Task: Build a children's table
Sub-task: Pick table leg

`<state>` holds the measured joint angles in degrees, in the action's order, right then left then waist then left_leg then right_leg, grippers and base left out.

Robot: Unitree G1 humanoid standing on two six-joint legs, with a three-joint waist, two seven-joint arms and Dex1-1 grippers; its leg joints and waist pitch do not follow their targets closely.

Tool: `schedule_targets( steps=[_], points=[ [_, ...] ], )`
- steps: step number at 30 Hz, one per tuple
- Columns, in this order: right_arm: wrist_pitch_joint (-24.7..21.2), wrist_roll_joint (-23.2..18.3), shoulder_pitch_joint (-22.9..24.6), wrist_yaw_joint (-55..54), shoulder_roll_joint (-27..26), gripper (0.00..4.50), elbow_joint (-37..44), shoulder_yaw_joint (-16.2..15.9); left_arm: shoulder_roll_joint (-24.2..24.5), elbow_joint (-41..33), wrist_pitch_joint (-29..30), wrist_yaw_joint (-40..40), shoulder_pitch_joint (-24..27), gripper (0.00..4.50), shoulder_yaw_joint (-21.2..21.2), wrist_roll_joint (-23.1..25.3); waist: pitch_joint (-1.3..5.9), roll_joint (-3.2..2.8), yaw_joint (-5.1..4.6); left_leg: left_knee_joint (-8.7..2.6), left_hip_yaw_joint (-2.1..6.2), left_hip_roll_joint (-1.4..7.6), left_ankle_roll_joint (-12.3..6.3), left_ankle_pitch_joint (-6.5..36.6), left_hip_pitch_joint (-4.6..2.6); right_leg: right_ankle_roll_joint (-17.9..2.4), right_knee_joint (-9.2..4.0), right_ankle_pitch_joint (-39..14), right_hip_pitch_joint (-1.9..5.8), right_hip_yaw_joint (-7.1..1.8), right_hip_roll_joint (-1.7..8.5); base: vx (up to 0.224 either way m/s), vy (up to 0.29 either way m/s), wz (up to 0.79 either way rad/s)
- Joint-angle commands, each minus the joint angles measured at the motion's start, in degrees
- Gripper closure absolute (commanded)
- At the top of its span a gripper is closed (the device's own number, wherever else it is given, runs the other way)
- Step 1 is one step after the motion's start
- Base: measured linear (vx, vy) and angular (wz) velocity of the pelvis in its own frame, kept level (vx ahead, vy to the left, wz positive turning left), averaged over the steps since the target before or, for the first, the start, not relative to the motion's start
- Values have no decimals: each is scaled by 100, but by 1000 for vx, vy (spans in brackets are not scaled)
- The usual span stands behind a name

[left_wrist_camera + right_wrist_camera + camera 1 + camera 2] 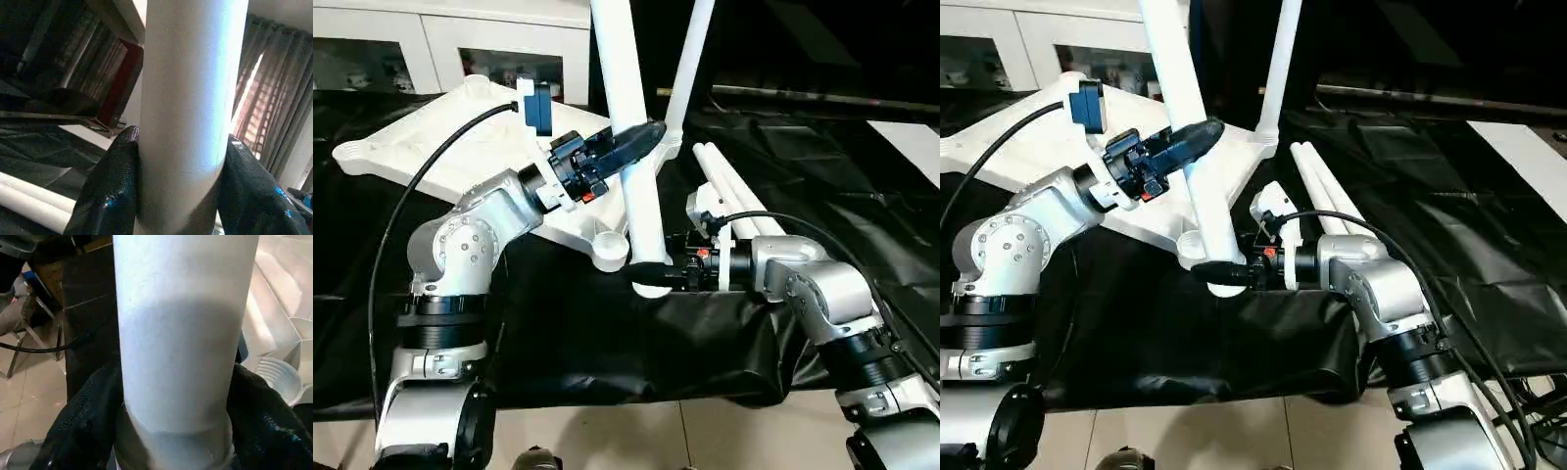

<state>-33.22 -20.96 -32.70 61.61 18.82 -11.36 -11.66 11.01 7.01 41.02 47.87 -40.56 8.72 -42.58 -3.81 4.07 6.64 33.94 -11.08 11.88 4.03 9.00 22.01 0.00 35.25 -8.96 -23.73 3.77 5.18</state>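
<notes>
A black cloth covers the work tabletop (568, 333), hanging over its near edge above a pale tiled floor (705, 436). Behind stands a white cabinet (440, 44) with glass doors; the left wrist view shows curtains (274, 112) lit from behind.

The children's table top (431, 147), white plastic, lies underside up and tilted on the cloth. 1 leg (690, 64) stands in a far corner socket. 2 spare legs (734, 196) lie beside it on the cloth.

The left claw (641, 139) grips a 4th leg (631, 108) mid-shaft; the right claw (656, 274) clasps its lower end, beside an empty socket (609, 250). Both standing legs run off the top edge. The held leg's bottom tip shows just below the right claw.
</notes>
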Motion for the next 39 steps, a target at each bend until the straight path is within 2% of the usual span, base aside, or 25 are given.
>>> schedule_targets(
  steps=[1,3,5,6,7,8,11,13,15,16,18,19,20,22,25,30,32,33,35,39],
  points=[
    [-56,74,92,-167,-19,185,-45,-74,-129,-385,56,275,-87,269,-114,-409,457,-132,17,-403,86,117,279,1496,-137,-1005,-397,-1373,297,-203,260,0,0,0],
    [41,137,84,-313,-85,185,-98,-34,-155,-275,6,75,-118,269,-111,-268,459,-131,16,-404,87,119,279,1483,-139,-1027,-389,-1312,296,-202,256,0,0,0],
    [183,233,46,-557,-195,185,-218,33,-208,-70,-59,-286,-194,213,-119,-11,463,-98,14,-402,85,119,284,1454,-130,-1040,-377,-1263,300,-202,260,0,0,0],
    [256,282,20,-725,-280,185,-293,82,-239,52,-205,-540,-227,199,-160,247,464,-107,16,-400,83,121,290,1456,-137,-1045,-380,-1278,289,-202,266,0,0,0],
    [299,313,-7,-866,-359,185,-357,125,-264,150,-340,-769,-246,196,-218,494,460,-104,24,-399,85,128,335,1508,-158,-1001,-400,-1410,267,-203,274,0,0,0],
    [376,385,-31,-1046,-455,185,-437,135,-277,224,-467,-1114,-232,196,-375,880,453,-71,23,-400,74,120,319,1530,-153,-982,-420,-1469,276,-206,271,0,0,0],
    [490,485,-73,-1353,-627,185,-573,163,-287,192,-441,-1534,-140,181,-667,1335,456,-88,29,-423,99,131,368,1497,-133,-749,-419,-1588,285,-211,282,0,0,0],
    [498,509,-124,-1548,-747,185,-693,206,-364,34,-404,-1822,-33,181,-821,1536,459,-92,15,-421,103,131,376,1454,-123,-786,-402,-1482,289,-209,283,0,0,0],
    [568,557,-158,-1646,-800,185,-761,191,-569,-59,-336,-2305,11,181,-772,1599,467,-89,16,-407,94,125,356,1385,-114,-855,-390,-1310,301,-207,277,0,0,0],
    [579,564,-164,-1682,-813,185,-772,198,-609,-49,-347,-2427,4,181,-761,1644,470,-105,14,-404,91,128,351,1368,-117,-875,-383,-1243,300,-210,271,0,0,0],
    [623,600,-185,-1757,-844,185,-816,217,-660,18,-390,-2616,-29,181,-741,1745,470,-97,5,-400,89,115,310,1337,-110,-886,-383,-1139,304,-207,258,0,0,0],
    [655,629,-200,-1807,-866,185,-848,229,-694,66,-422,-2737,-53,207,-727,1816,467,-93,6,-399,89,114,294,1355,-113,-859,-393,-1202,306,-204,260,0,0,0],
    [689,655,-219,-1866,-887,185,-890,246,-752,179,-528,-2920,-109,214,-681,1913,466,-105,7,-403,92,117,290,1372,-115,-850,-397,-1232,306,-204,261,0,0,0],
    [697,657,-226,-1945,-926,185,-923,289,-840,283,-626,-3130,-169,217,-606,1993,465,-103,4,-400,91,110,296,1424,-121,-822,-418,-1318,297,-203,259,0,0,0],
    [734,674,-209,-2012,-944,186,-943,301,-891,172,-549,-3140,-147,250,-584,1930,470,-92,9,-399,93,112,275,1390,-115,-846,-406,-1225,300,-199,259,0,0,0],
    [927,829,-253,-2226,-964,186,-1090,287,-913,87,-534,-3063,-113,262,-572,1846,464,-87,7,-401,86,112,258,1392,-115,-879,-406,-1218,294,-199,258,0,0,0],
    [814,660,-305,-2096,-982,186,-1161,381,-912,66,-542,-2954,-119,264,-568,1769,464,-84,3,-402,87,111,254,1428,-117,-876,-413,-1302,295,-199,264,0,0,0],
    [766,611,-313,-2066,-986,151,-1163,411,-911,63,-542,-2936,-121,264,-569,1756,465,-93,2,-403,92,116,253,1439,-118,-880,-406,-1296,291,-199,259,0,0,0],
    [603,385,-313,-1777,-938,116,-1021,494,-874,28,-532,-2817,-139,265,-601,1699,459,-97,2,-406,89,113,223,1480,-125,-870,-420,-1317,298,-202,260,0,0,0],
    [619,446,-326,-1394,-574,90,-781,414,-766,57,-435,-2411,-263,265,-620,1512,465,-107,21,-399,85,116,237,1387,-126,-884,-397,-1165,305,-200,251,0,0,0]
  ],
)
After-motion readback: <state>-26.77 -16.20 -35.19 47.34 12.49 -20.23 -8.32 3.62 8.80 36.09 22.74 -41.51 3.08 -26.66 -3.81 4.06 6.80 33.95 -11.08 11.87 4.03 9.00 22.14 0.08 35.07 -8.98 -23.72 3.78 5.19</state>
